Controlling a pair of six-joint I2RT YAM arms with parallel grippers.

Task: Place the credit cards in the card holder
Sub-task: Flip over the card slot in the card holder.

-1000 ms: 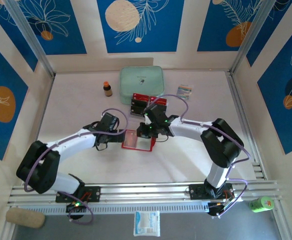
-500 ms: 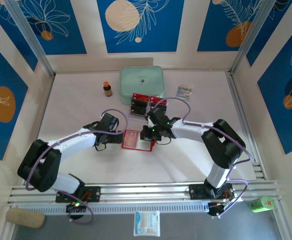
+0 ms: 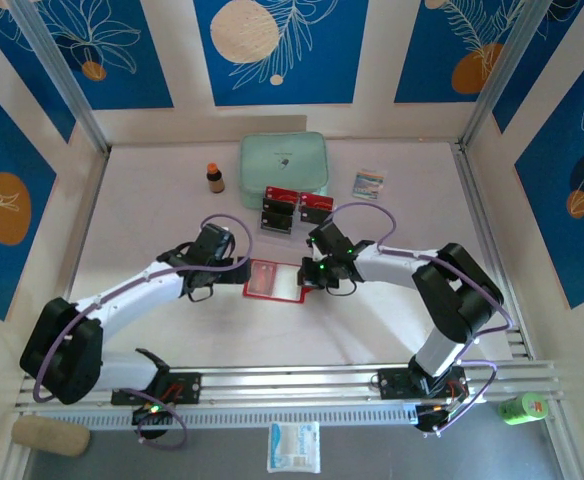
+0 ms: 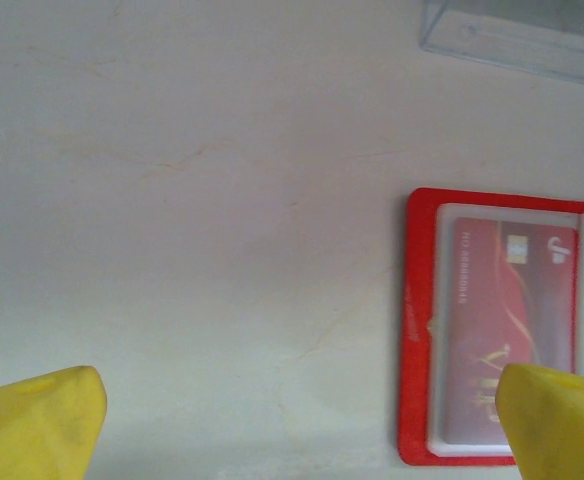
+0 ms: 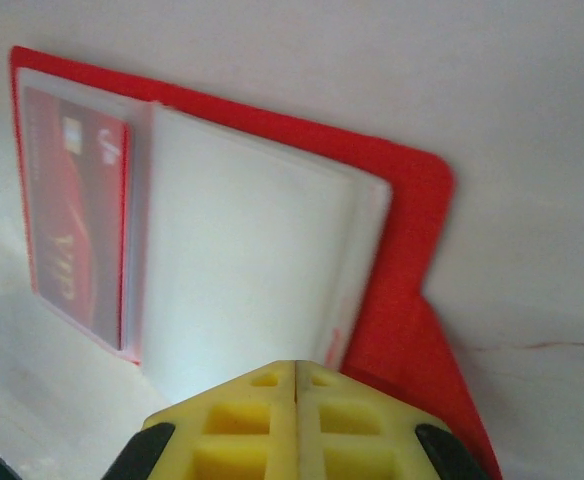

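Since the earlier frame, the right gripper (image 5: 295, 372) had shifted to the right edge of the card holder (image 3: 275, 280), jaws closed on it, probably pinning it open; the left gripper (image 4: 297, 420) stood wide open.

Top view. A mint-green case (image 3: 282, 160) is lying flat at the far middle of the pale counter (image 3: 152, 220). A small brown bottle (image 3: 215, 178) with an orange cap is standing upright just left of the case, apart from it. A pale striped packet (image 3: 369, 183) is lying to the right of the case, near it. Blue wall panels (image 3: 282, 50) with white leaf outlines are enclosing the far and side edges. Nearer than the metal rail (image 3: 292, 380), a white sachet (image 3: 294, 446) is lying at the middle, a green container (image 3: 525, 407) at the right and a beige pad (image 3: 50, 435) at the left.
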